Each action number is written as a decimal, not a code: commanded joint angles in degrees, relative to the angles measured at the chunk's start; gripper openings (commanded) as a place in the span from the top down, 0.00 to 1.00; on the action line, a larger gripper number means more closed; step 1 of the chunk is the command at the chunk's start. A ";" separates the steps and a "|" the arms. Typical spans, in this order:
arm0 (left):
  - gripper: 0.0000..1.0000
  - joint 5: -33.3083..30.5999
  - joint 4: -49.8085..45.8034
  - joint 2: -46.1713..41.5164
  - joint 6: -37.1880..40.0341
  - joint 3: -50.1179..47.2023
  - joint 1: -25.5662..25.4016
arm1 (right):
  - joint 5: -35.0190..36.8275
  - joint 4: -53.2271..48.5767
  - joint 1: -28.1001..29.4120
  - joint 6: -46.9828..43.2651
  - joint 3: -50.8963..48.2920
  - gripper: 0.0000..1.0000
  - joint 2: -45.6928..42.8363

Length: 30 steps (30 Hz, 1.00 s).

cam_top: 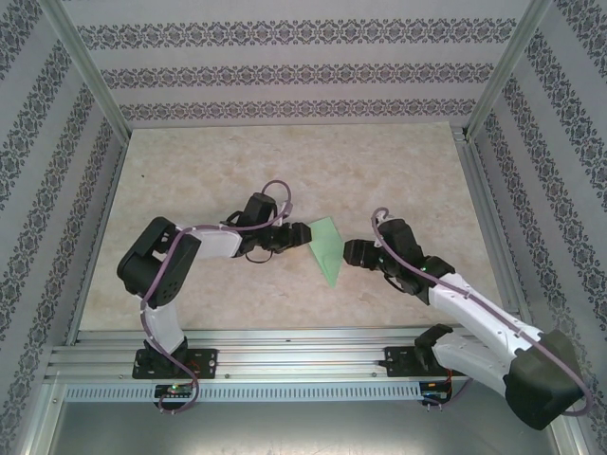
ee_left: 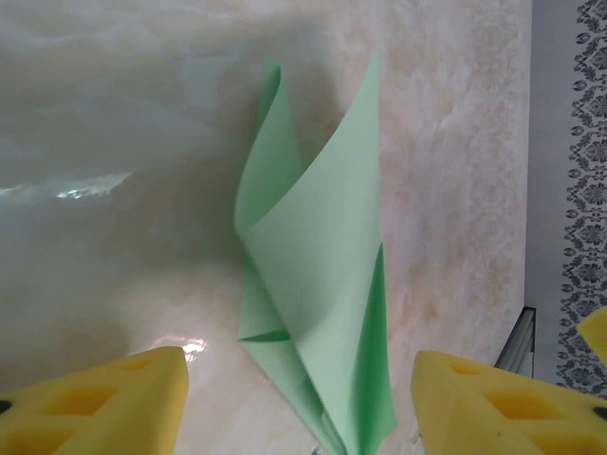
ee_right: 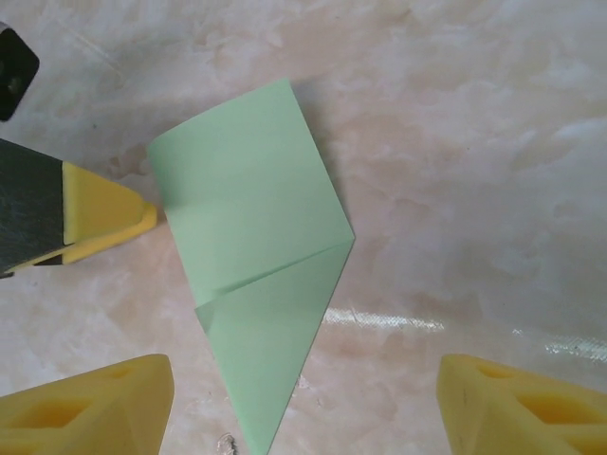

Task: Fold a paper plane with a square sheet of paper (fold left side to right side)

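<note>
The paper plane (cam_top: 325,248) is pale mint-green paper folded to a point and lies mid-table between both arms. In the left wrist view the plane (ee_left: 318,275) has one side flap curled up off the table, its tip toward the camera. My left gripper (cam_top: 296,235) is open, and its yellow fingers (ee_left: 104,403) are at the left edge of the wide end without closing on it. My right gripper (cam_top: 347,252) is open just right of the plane (ee_right: 256,246), the point lying outside its yellow pads (ee_right: 95,408). One left fingertip (ee_right: 109,213) sits at the paper's curled edge.
The marble-patterned tabletop (cam_top: 285,161) is bounded by patterned walls (cam_top: 285,71) at the back and sides and by aluminium frame posts (cam_top: 90,71). A metal rail (cam_top: 285,346) runs along the near edge by the arm bases.
</note>
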 commanded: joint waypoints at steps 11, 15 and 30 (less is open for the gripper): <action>0.91 4.79 1.14 2.74 5.43 5.45 -0.34 | -29.98 17.86 -17.02 -1.80 -3.96 0.29 8.19; 0.98 7.58 0.50 -0.71 9.11 3.07 1.53 | -34.92 27.84 -18.02 -2.93 -3.10 0.30 16.50; 1.00 17.05 -4.98 -7.12 20.73 2.25 3.30 | -49.40 58.09 -16.48 6.91 0.75 0.39 40.84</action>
